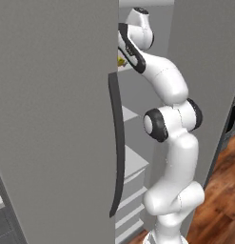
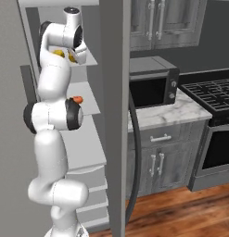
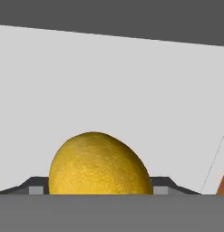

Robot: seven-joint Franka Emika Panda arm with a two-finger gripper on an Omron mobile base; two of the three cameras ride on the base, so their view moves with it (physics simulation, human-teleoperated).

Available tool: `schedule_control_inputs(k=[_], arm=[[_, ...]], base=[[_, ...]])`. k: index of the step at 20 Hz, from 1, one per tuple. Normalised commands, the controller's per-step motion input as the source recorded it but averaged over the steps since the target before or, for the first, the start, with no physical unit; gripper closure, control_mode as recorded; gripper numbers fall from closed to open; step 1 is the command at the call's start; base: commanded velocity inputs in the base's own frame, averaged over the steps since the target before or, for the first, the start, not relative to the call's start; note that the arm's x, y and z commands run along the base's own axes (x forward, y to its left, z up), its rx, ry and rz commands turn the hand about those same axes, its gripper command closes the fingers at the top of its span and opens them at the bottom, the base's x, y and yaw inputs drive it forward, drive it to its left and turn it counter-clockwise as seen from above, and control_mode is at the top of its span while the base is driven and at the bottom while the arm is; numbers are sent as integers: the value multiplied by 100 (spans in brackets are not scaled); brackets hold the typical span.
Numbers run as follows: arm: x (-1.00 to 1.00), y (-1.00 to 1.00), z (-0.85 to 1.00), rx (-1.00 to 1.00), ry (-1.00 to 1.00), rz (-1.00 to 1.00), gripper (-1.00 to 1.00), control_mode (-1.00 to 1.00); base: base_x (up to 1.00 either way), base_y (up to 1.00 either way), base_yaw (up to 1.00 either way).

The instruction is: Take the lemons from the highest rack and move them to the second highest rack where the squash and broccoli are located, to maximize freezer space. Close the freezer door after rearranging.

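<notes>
The white robot arm reaches way up into the open grey freezer, and its tool (image 2: 78, 56) is up at the top white shelf (image 2: 90, 58), the highest rack. In the hand view a small bright yellow bumpy lemon (image 3: 100, 165) sits right at 6 o'clock, very close to the cam, w/ the two dark finger tips (image 3: 36, 186) low on each side of it. So the tool looks set around the lemon, but I can't tell if it is squeezing it yet or just wide around it, bc the tips are mostly hidden. In the right base view there are two yellow bits by the hand: one at about 9 o'clock from the tool (image 2: 59, 53), and one right at the tool. I think those are the lemons, still on the top rack. One more yellow bit peeks past the tall grey door (image 1: 57, 119) in the left base view (image 1: 121, 61). An orange thing (image 2: 77, 99) lies on the next shelf down, maybe the squash; the orange at 4 o'clock in the hand view is the wood floor. The arm is bent high bc the top rack is far up. The door is open wide so the arm fits; it needs shutting last.
</notes>
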Motion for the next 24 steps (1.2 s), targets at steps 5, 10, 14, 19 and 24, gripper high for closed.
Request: schedule_control_inputs(k=[5, 10, 14, 19, 24], arm=[[-39, -12, -5, 19, -41, -5, 100, -100], [-59, -23, 2, 26, -23, 0, 100, -100], [-77, -20, 5, 9, -3, 0, 100, -100], [-83, -24, 1, 3, 0, 0, 100, -100], [-34, -12, -20, 0, 3, 0, 100, -100]], base=[[0, 0, 0], [0, 0, 0], [0, 0, 0], [0, 0, 0], [0, 0, 0]])
